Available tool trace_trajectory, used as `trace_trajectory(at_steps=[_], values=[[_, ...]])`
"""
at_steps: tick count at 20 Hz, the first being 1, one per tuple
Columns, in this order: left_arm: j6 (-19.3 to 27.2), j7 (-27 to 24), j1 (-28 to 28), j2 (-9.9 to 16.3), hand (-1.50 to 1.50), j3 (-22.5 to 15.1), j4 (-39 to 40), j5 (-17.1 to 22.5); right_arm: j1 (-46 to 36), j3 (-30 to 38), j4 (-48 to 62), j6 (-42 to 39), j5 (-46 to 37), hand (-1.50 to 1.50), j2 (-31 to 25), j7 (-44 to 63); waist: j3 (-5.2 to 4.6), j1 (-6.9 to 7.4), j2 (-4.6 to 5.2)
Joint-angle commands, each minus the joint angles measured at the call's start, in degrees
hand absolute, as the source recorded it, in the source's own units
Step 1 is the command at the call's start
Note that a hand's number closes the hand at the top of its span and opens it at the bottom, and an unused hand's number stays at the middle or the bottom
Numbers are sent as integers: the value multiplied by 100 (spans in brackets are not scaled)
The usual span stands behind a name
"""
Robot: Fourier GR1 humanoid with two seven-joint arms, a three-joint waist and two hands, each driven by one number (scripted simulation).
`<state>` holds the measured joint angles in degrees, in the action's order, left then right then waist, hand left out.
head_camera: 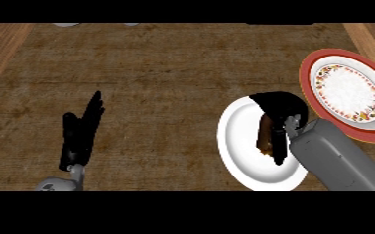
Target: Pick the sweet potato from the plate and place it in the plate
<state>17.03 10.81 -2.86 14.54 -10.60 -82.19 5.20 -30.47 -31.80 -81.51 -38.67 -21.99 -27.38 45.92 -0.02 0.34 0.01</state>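
A brown sweet potato (265, 138) lies on a plain white plate (238, 144) at the lower right. My right hand (281, 110) is over that plate, its fingers curled round the sweet potato and hiding most of it. A second plate (330, 74), red-rimmed with a patterned band and a white centre, stands just to the upper right, touching the view's right edge. My left hand (79, 134) rests open at the lower left, fingers pointing up, away from both plates.
The counter top (161, 79) is dark brown wood grain, with lighter wooden strips at the far left and right edges. Two small grey shapes (66, 25) show at the counter's far edge.
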Motion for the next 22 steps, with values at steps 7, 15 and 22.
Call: trace_trajectory(at_steps=[7, 15, 22], values=[[-362, 15, -24, -58, 0, 439, 119, -69, -210, 594, 707, -690, -692, -150, 497, -464, 2, 1, 2], [-339, 186, 435, -347, 0, 222, -535, -466, 271, 751, 836, -551, -1451, -150, 821, -751, 3, 3, -2], [-366, 475, 207, -563, 0, 311, -490, -684, 313, 911, 1220, -596, -2066, -150, 1064, -1151, 2, -5, 0]])
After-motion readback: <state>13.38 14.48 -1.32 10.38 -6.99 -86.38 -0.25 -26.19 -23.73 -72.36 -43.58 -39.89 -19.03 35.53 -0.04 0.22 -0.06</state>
